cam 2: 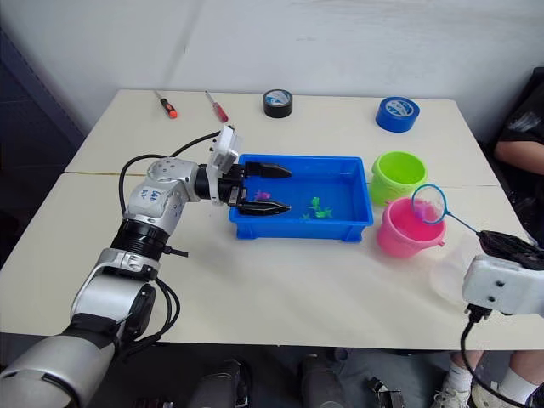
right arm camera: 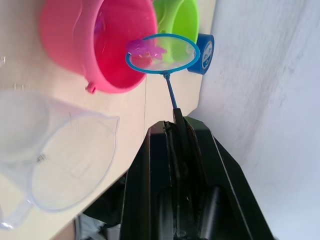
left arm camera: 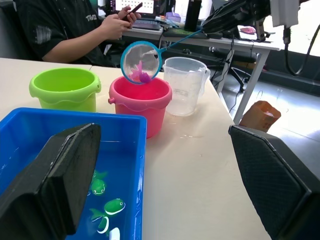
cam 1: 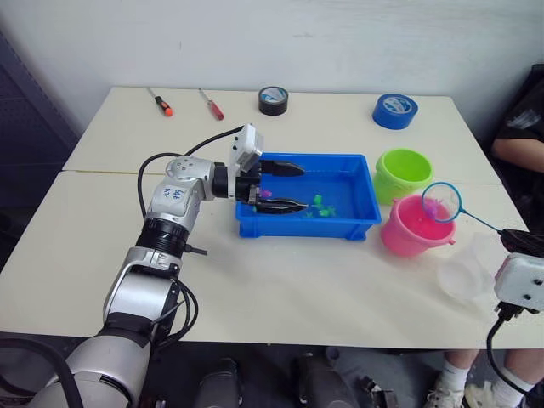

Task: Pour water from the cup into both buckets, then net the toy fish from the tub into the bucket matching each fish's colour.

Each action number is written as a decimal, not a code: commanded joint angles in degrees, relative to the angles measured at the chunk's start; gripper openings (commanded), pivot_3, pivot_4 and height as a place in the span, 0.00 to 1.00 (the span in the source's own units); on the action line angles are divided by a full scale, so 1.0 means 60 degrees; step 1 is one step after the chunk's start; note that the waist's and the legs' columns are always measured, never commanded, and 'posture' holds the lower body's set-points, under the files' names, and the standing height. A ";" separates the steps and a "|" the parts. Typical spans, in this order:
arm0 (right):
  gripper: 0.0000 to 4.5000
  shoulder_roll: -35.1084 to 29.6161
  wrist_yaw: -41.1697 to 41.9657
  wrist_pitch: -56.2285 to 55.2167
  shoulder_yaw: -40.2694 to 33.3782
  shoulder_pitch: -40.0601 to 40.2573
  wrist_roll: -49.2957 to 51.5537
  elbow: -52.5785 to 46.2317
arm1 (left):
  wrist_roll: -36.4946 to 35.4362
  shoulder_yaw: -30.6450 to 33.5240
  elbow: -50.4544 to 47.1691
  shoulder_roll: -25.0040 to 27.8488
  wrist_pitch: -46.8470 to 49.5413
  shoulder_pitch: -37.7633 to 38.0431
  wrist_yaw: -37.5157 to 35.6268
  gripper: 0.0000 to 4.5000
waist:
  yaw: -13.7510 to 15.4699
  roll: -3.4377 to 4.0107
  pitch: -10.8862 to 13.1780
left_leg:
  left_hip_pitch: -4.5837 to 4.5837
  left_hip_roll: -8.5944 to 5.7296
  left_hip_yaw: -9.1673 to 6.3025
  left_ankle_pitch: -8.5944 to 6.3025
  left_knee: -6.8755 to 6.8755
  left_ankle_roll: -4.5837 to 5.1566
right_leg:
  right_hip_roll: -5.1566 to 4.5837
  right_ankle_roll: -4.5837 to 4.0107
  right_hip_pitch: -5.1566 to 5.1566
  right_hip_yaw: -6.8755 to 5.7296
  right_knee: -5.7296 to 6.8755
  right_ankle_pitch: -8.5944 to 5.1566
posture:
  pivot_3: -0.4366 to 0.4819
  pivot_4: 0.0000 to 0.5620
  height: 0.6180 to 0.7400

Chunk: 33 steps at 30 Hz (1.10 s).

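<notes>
Several green fish (cam 1: 321, 206) are left in the tub (cam 1: 357, 223), below the wide-open left jaws (cam 1: 281, 187). Right jaws (right arm camera: 176, 131), clamped on the net (cam 1: 442, 201) handle, hold a pink fish (left arm camera: 139, 75) over the pink bucket (cam 1: 412, 231), so it looks roughly halfway; cup (cam 1: 467, 270) sits emptied nearby.

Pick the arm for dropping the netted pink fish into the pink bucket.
Right. The right gripper holds the net, pink fish inside, over the pink bucket. The left gripper is open above the tub.
</notes>
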 commanded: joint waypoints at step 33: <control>0.00 0.2640 -0.0152 0.6757 0.9443 -1.1182 0.5332 0.3509 | 0.0242 0.1343 -0.3438 0.3265 0.1693 0.3024 0.1724 0.99 | -0.0274 -0.0016 0.0002 | 0.0058 0.0030 0.0083 -0.0025 0.0031 0.0028 | -0.0073 -0.0019 -0.0029 0.0031 0.0102 -0.0008 | 0.48 0.27 1.00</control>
